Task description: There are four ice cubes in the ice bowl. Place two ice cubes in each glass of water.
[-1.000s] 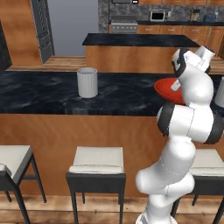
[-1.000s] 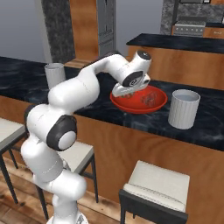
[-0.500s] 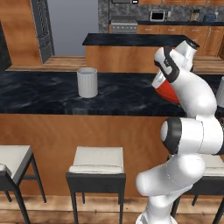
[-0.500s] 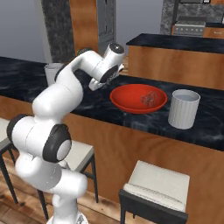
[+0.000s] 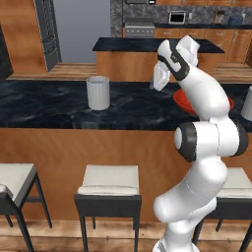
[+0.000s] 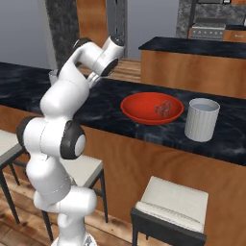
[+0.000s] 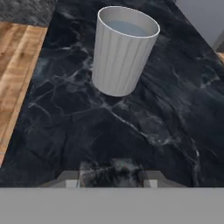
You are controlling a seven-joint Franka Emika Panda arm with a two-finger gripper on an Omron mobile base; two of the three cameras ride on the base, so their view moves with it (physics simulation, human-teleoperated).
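- Gripper (image 7: 112, 175): jaws closed on a translucent ice cube (image 7: 112, 171), hanging above the dark counter (image 7: 144, 127).
- Glass (image 7: 124, 51): upright at 12 o'clock from the fingertips, apart, water inside.
- Bowl (image 6: 144, 114): red, holding cubes (image 6: 165, 108); second glass (image 6: 202, 120) just beside at 3 o'clock.
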